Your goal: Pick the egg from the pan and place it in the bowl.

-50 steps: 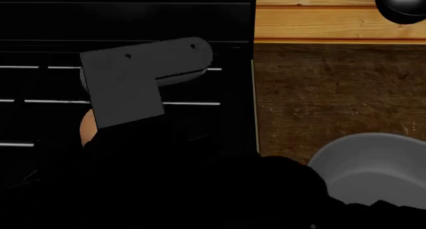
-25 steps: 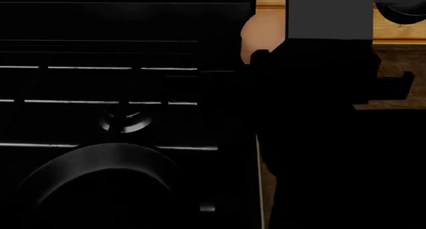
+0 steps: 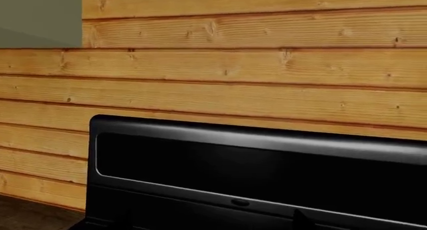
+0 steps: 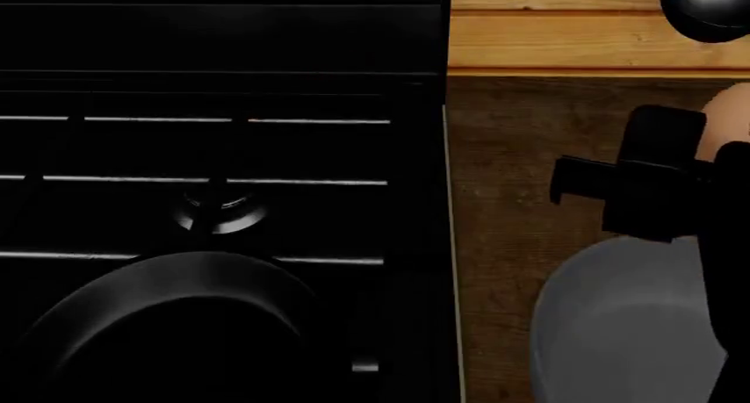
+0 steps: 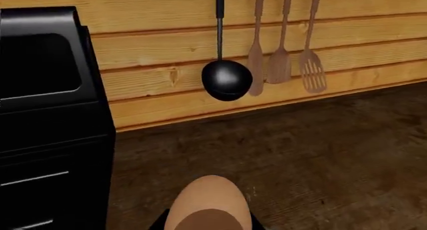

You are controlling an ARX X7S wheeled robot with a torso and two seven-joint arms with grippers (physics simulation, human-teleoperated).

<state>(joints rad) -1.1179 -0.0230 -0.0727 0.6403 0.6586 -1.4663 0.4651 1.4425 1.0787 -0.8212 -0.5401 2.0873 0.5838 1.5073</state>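
My right gripper (image 4: 707,140) is shut on the tan egg (image 4: 732,113), which peeks out at the right edge of the head view. It holds the egg above the counter, just beyond the far rim of the blue-grey bowl (image 4: 621,333). In the right wrist view the egg (image 5: 208,202) sits between the dark fingers of my right gripper (image 5: 208,225). The black pan (image 4: 176,320) sits on the stove at the lower left, with no egg showing in it; its handle is not visible. My left gripper (image 3: 213,221) shows only as two dim dark tips set wide apart, with nothing between them.
A black stove (image 4: 223,148) with a burner (image 4: 220,212) fills the left side. A brown wooden counter (image 4: 528,140) lies to the right. A dark shiny ladle (image 5: 227,79) and wooden utensils (image 5: 280,64) hang on the plank wall (image 5: 333,34).
My right arm has carried the egg from over the pan on the left, across the stove, to the right above the counter by the bowl. The pan is now uncovered.
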